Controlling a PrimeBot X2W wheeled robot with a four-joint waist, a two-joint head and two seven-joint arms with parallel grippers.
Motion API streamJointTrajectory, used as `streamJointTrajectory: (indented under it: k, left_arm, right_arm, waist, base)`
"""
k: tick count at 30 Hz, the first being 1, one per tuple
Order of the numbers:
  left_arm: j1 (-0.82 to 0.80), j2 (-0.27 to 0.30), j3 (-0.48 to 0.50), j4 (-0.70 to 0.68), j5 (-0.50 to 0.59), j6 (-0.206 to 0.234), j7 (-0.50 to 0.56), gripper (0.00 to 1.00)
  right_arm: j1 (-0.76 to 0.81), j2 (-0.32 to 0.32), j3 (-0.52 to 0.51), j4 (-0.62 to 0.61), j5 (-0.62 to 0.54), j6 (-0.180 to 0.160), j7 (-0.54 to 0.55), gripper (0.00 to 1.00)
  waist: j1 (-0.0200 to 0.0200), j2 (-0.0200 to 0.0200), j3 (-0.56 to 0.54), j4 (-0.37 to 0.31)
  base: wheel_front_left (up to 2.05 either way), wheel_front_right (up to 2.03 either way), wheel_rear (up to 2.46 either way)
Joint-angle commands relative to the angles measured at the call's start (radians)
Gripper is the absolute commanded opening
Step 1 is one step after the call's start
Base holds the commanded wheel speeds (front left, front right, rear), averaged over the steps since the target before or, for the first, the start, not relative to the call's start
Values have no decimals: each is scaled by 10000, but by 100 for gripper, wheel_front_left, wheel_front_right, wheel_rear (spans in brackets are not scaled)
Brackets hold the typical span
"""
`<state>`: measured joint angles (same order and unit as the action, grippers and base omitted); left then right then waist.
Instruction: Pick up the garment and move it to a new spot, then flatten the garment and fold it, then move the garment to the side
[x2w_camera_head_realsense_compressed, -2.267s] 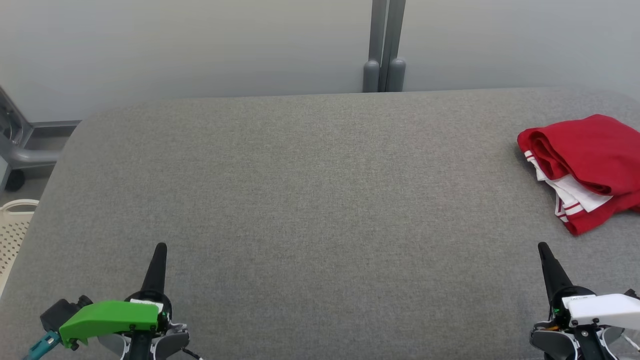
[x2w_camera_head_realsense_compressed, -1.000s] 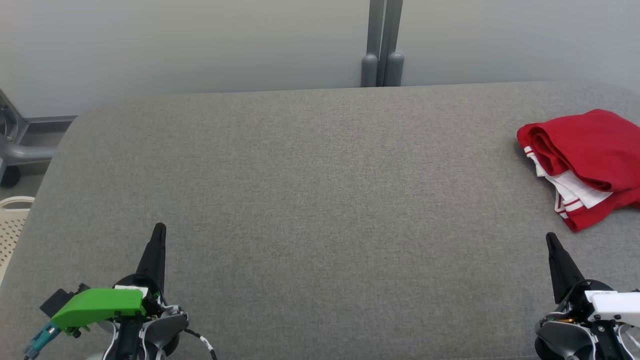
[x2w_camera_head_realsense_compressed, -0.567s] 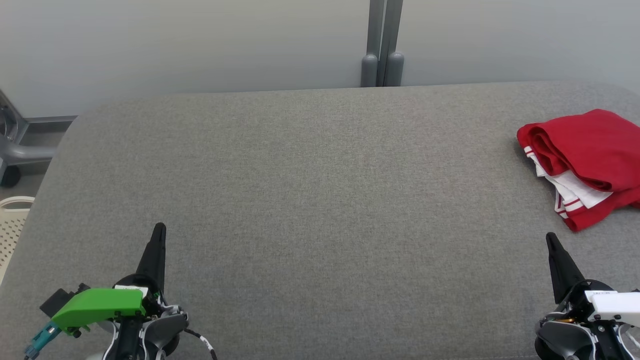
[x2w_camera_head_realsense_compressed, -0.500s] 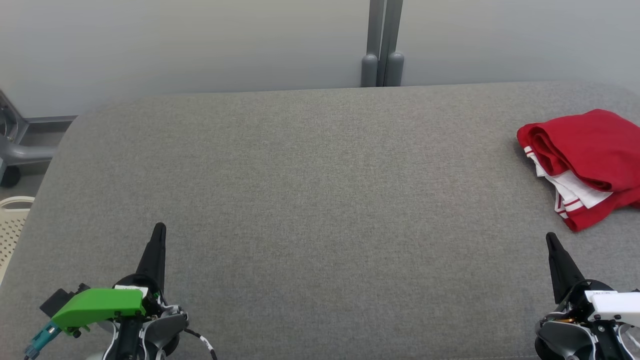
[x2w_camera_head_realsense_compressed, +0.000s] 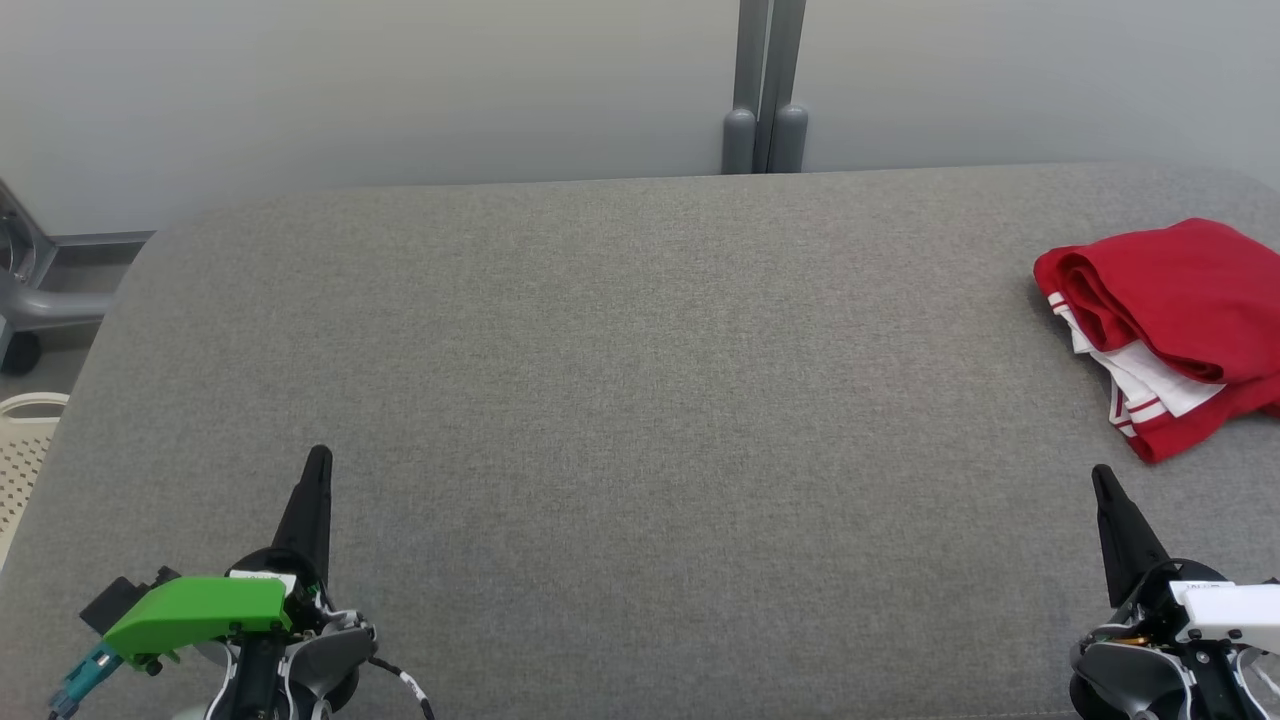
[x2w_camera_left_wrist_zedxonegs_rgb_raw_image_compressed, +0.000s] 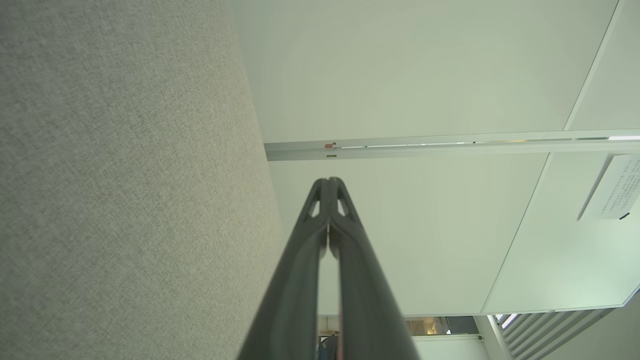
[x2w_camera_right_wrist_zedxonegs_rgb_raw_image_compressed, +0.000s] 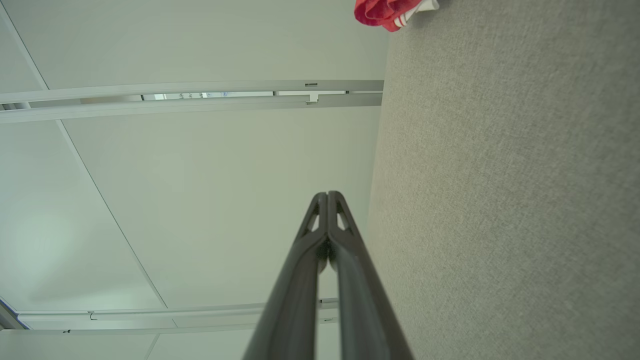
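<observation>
The garment (x2w_camera_head_realsense_compressed: 1170, 330) is red with white, red-striped trim. It lies folded in a bundle at the right edge of the grey table (x2w_camera_head_realsense_compressed: 640, 400), and its corner shows in the right wrist view as the garment (x2w_camera_right_wrist_zedxonegs_rgb_raw_image_compressed: 387, 11). My left gripper (x2w_camera_head_realsense_compressed: 318, 458) hovers at the lower left, fingers pressed together, holding nothing. At the lower right, a short way in front of the garment, my right gripper (x2w_camera_head_realsense_compressed: 1100, 475) is also shut and empty. Each wrist view shows its own fingers closed tip to tip: left gripper (x2w_camera_left_wrist_zedxonegs_rgb_raw_image_compressed: 328, 181), right gripper (x2w_camera_right_wrist_zedxonegs_rgb_raw_image_compressed: 327, 195).
A pale wall with a grey post (x2w_camera_head_realsense_compressed: 765, 90) stands behind the table. A white perforated basket (x2w_camera_head_realsense_compressed: 25, 450) and a grey frame (x2w_camera_head_realsense_compressed: 40, 290) sit off the table's left edge.
Over the last second nothing has moved. Since the oldest frame the camera has tilted slightly, and both grippers sit a little differently in the picture.
</observation>
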<state>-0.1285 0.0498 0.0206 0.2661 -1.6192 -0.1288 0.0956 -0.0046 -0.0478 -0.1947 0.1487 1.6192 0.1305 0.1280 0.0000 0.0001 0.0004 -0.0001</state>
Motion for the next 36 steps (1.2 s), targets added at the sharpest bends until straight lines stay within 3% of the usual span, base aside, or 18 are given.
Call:
streamJointTrajectory:
  k: [1, 36]
  left_arm:
    - [-109, 4, 28, -20, -58, -47, 24, 0]
    - [-107, 4, 25, -21, -60, -47, 21, 0]
  right_arm:
    - [-65, -45, -20, -58, 63, 4, 33, 0]
    - [-64, -45, -20, -57, 63, 4, 33, 0]
  waist:
    - [0, -1, 0, 0]
    - [0, -1, 0, 0]
  base:
    - [0, 0, 0]
    - [0, 0, 0]
